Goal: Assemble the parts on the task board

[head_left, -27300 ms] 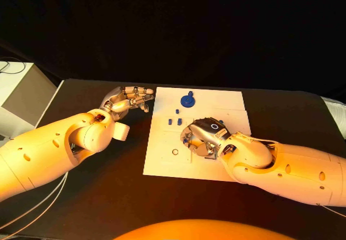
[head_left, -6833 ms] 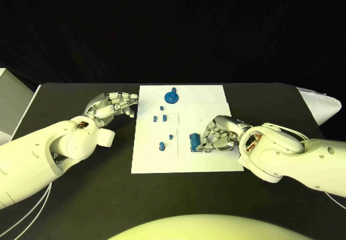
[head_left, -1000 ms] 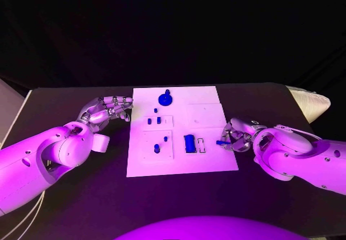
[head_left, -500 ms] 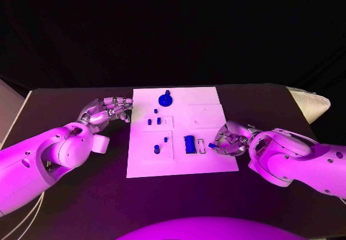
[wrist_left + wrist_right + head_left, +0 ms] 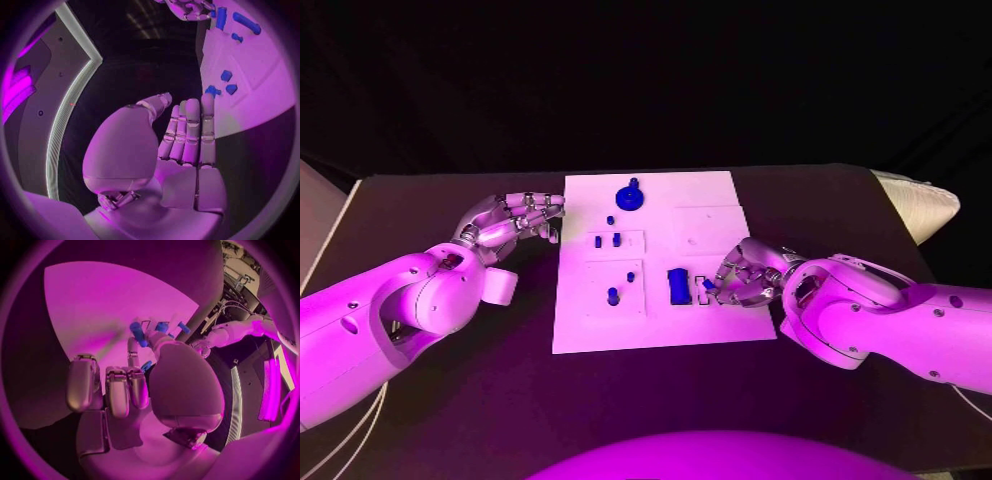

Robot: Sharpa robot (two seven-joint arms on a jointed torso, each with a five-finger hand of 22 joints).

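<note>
My right hand (image 5: 744,272) is over the right side of the task board (image 5: 718,225), with its fingers curled above the plate. In the right wrist view a small blue part (image 5: 147,365) sits between my thumb and one finger, so this hand pinches it. The tips of this hand are just beside the long blue block (image 5: 678,285), on its right.

My left hand (image 5: 516,217) is held above the dark bench (image 5: 459,190), just beside the left edge of the board but not touching it. Its fingers are straight and together, the thumb a little apart, and it holds nothing.

On the board I count one round blue disc (image 5: 630,197) at the far end and one small peg (image 5: 610,220) just below it. Nearer to me there are two small pieces side by side (image 5: 607,241). Still nearer come one small peg (image 5: 630,276) and one bigger peg (image 5: 613,296). The long block lies to the right of these two pegs, between them and my right hand. I see one board and one bench.
</note>
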